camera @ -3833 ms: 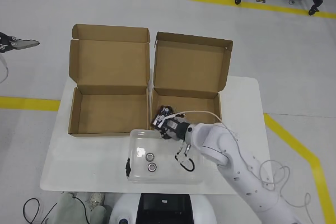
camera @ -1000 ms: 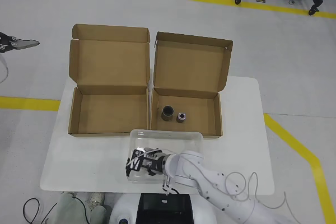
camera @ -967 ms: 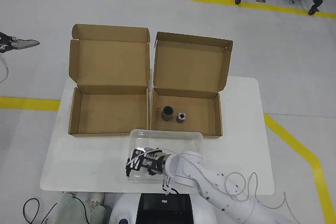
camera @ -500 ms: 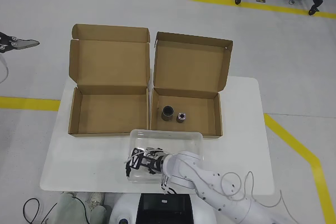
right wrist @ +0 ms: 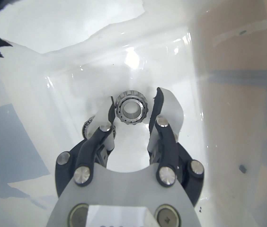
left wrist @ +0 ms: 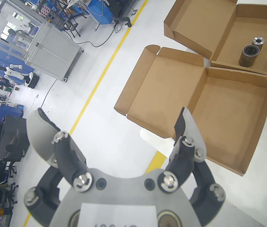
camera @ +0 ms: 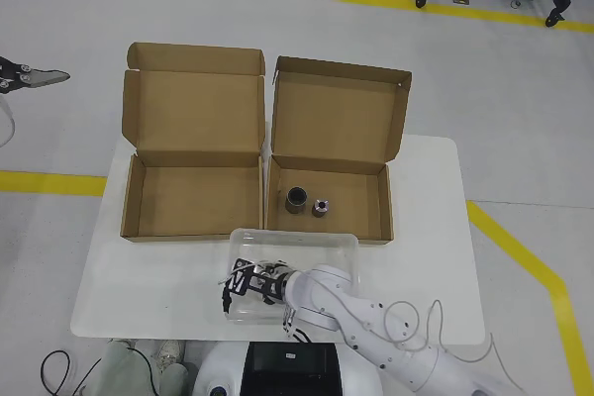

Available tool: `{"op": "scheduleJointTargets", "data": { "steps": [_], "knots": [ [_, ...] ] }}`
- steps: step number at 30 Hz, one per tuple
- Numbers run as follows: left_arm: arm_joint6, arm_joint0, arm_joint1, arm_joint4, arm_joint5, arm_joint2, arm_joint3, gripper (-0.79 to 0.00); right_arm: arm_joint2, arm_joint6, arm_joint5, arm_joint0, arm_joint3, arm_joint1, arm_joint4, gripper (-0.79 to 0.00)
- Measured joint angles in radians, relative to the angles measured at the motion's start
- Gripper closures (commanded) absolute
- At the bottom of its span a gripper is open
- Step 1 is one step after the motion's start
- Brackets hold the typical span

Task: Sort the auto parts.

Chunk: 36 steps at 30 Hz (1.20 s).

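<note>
Right gripper (right wrist: 134, 98) is hanging part-open inside the clear bin (right wrist: 195, 72), straddling a roller bearing (right wrist: 131, 112) that is lying on the bin floor; judging it wants centring, then closing squarely, one finger steering clear of the second bearing (right wrist: 87, 125) just beside.

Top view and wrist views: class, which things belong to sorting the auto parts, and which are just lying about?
Belongs to the job:
clear plastic tray; silver roller bearing inside it, framed by the open right gripper; empty brown cardboard box; second brown cardboard box holding a dark metal sleeve and small silver bushing.

Just lying about:
yellow floor tape; grey metal-framed enclosure; blue workbenches.
</note>
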Motion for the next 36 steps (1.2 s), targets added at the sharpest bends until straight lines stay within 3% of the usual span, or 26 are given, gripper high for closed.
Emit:
{"op": "scheduleJointTargets", "data": {
  "steps": [16, 23, 36],
  "knots": [
    [0.000, 0.000, 0.000, 0.000, 0.000, 0.000, 0.000, -0.785, 0.042, -0.051, 0.007, -0.051, -0.073, 0.012, -0.070, 0.000],
    [0.000, 0.000, 0.000, 0.000, 0.000, 0.000, 0.000, -0.785, 0.096, -0.184, -0.030, -0.126, -0.148, 0.042, -0.107, 0.000],
    [0.000, 0.000, 0.000, 0.000, 0.000, 0.000, 0.000, -0.785, 0.260, -0.594, -0.150, -0.252, -0.195, 0.100, -0.081, 0.000]
  ]
}}
